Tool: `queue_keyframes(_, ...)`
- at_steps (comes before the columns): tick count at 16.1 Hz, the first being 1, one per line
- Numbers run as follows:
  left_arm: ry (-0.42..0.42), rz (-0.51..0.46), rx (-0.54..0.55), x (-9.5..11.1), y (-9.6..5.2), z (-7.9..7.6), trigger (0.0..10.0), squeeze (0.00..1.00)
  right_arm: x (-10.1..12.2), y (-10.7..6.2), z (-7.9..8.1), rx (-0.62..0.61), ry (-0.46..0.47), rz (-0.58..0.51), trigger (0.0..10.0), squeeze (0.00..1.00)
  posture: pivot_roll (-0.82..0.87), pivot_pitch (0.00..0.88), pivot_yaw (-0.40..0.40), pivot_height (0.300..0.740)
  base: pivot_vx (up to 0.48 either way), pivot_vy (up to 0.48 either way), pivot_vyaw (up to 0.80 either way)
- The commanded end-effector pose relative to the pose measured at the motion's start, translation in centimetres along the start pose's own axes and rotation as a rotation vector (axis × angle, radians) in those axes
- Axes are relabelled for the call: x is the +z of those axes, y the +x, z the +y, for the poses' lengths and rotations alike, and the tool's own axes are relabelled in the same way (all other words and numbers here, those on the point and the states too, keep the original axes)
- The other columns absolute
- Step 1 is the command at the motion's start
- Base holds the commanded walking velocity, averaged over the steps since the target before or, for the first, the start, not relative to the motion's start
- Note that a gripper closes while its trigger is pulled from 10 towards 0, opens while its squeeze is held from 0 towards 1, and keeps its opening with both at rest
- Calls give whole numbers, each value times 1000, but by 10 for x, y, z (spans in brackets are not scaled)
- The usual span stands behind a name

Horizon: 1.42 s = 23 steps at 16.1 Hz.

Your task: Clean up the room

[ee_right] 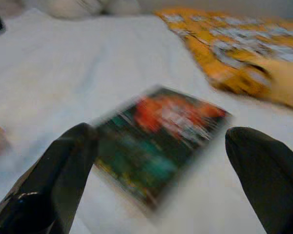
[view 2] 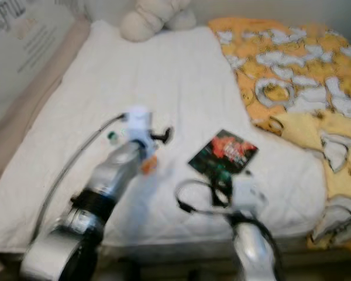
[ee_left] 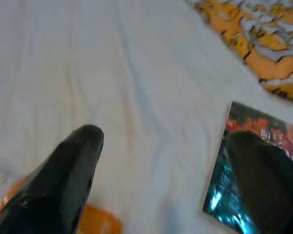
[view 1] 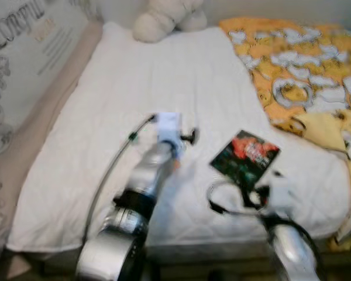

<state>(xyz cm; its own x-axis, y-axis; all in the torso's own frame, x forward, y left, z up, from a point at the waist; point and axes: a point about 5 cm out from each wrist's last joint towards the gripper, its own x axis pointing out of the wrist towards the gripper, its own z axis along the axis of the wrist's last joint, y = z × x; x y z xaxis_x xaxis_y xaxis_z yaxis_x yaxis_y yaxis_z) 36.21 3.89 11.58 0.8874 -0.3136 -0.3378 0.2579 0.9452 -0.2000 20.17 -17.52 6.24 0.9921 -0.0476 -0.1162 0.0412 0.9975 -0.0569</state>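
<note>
You're looking at a bed with a white quilted mattress cover (view 1: 164,82); a cream plush toy (view 1: 164,17) sits at its far end. An orange-and-yellow patterned blanket with white shapes (view 1: 304,64) is bunched along the right side. On your left, a pale grey wall panel with ornate lettering (view 1: 23,52) runs alongside the beige bed edge (view 1: 41,123).

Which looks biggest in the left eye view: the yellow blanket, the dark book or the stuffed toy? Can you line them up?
1. Yellow blanket, by far the biggest.
2. Stuffed toy and dark book: they look about alike. The toy lies farther from the camera and is cut off at the picture's top, so I won't rank them.
</note>
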Motion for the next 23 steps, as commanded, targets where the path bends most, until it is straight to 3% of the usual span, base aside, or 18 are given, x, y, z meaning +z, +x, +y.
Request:
queue_keyframes(1, -97, 42, -6, -3, 6, -16, 10000, 0, 2, -7, 4, 8, -11, 3, 10000, 0, -111, 0, 39, 690, 0, 0, 0)
queue_keyframes(2, -155, 65, 28, -1, 9, -19, 10000, 0, 3, -17, 4, 10, -35, 2, 10000, 0, -139, 0, 58, 690, 0, 0, 0)
queue_keyframes(3, -200, 96, 112, -1, 10, -10, 10000, 0, 5, -28, 5, -4, -44, 14, 10000, 0, -164, 28, 70, 690, 0, 0, 0)
queue_keyframes(5, -208, 103, 190, -2, 10, 1, 10000, 0, 5, -41, 6, -14, -42, 40, 10000, 0, -190, 64, 75, 690, 0, 0, 0)
queue_keyframes(8, -235, 98, 243, 4, 12, 2, 10000, 0, 8, -63, 9, -10, -53, 74, 10000, 0, -236, 128, 75, 690, 0, 0, 0)
queue_keyframes(11, -292, 29, 392, 21, 10, 28, 10000, 0, 20, -91, 20, 12, -72, 98, 10000, 0, -300, 209, 73, 690, 0, 0, 0)
queue_keyframes(15, -232, -4, 518, 25, 5, 49, 10000, 0, 23, -112, 24, 0, -72, 153, 10000, 0, -337, 265, 69, 690, 0, 0, 0)
queue_keyframes(18, -8, -17, 615, 27, -3, 83, 10000, 0, 19, -118, 25, -7, -72, 189, 10000, 0, -288, 260, 78, 690, 0, 0, 0)
queue_keyframes(21, 109, 79, 656, -4, -15, 113, 10000, 0, 14, -122, 24, 10, -84, 217, 10000, 0, -241, 246, 83, 690, 0, 0, 0)
queue_keyframes(22, 189, 117, 656, -19, -23, 129, 10000, 0, 14, -123, 23, 18, -93, 221, 10000, 0, -225, 244, 87, 690, 0, 0, 0)
queue_keyframes(23, 236, 194, 691, -43, -41, 158, 10000, 0, 10, -125, 18, 19, -102, 237, 10000, 0, -191, 233, 86, 690, 0, 0, 0)
